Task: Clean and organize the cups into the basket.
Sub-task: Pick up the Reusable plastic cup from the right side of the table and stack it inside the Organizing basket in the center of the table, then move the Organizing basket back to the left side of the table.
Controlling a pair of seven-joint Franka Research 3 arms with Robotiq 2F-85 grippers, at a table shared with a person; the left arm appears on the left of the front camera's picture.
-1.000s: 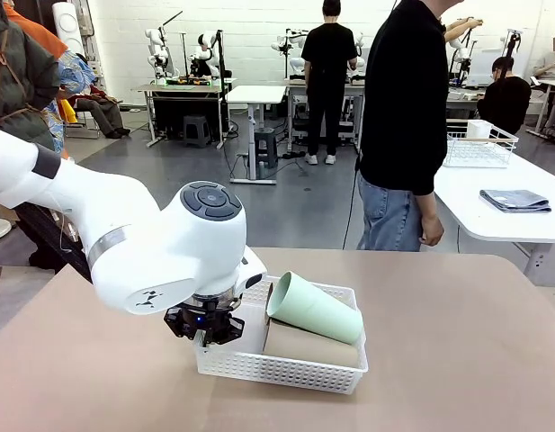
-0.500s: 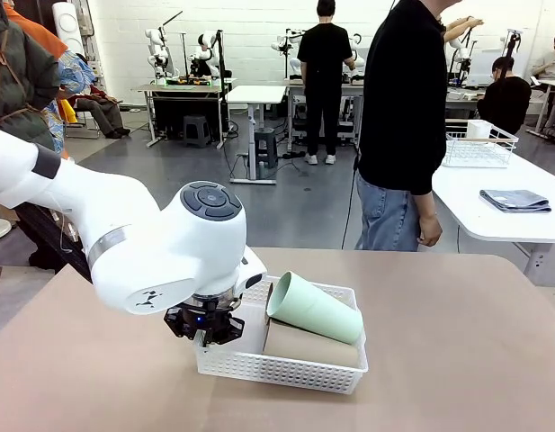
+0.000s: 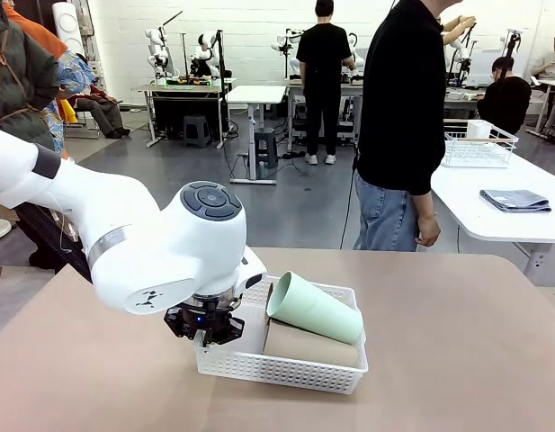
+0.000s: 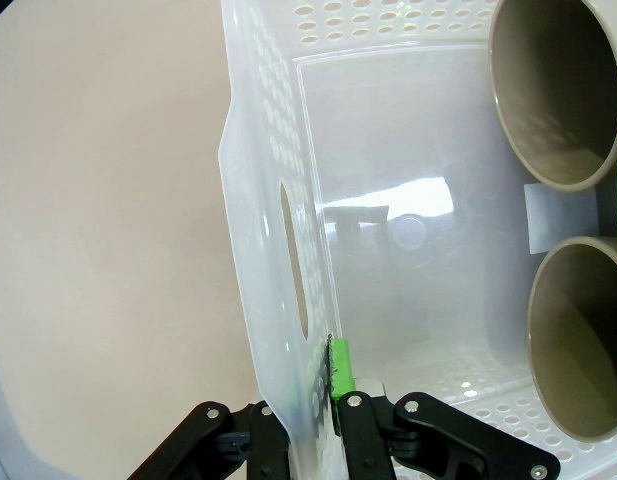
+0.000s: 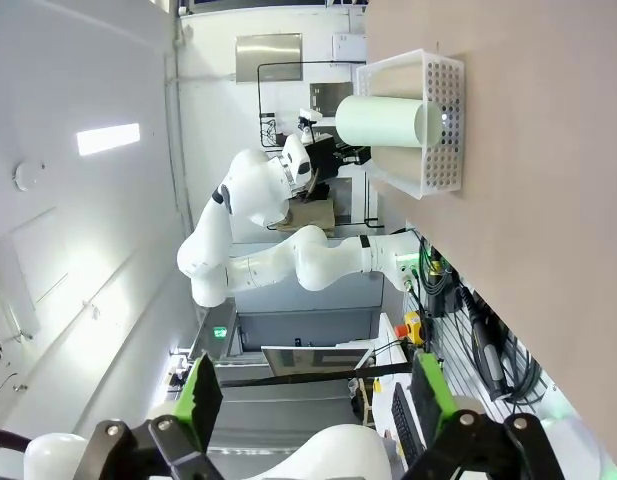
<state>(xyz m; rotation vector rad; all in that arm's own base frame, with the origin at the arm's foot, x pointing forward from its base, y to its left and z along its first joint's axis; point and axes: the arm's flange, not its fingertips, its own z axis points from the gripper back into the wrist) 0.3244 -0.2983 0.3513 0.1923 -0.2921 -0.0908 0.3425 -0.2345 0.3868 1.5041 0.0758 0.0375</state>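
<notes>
Front view: your left tool [image 3: 205, 331] pinches the basket [image 3: 286, 369] wall, likely to reposition it; the mint cup [image 3: 313, 309] lies atop the tan cup [image 3: 308, 345]. Left wrist: pads [image 4: 340, 365] clamp the wall. Right wrist: right tool [image 5: 313, 400] spread, idle.

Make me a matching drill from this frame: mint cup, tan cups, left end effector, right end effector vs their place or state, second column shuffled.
Column 1:
1. mint green cup
2. tan cups
3. left end effector
4. right end effector

Column 2:
A. open, holding nothing, off to the side of the basket
B. lying on its side, on top, inside the basket
C. shut on the basket's end wall by the cut-out handle
D. lying in the basket, open mouths towards the left wrist camera

Pairs: 1-B, 2-D, 3-C, 4-A
</notes>
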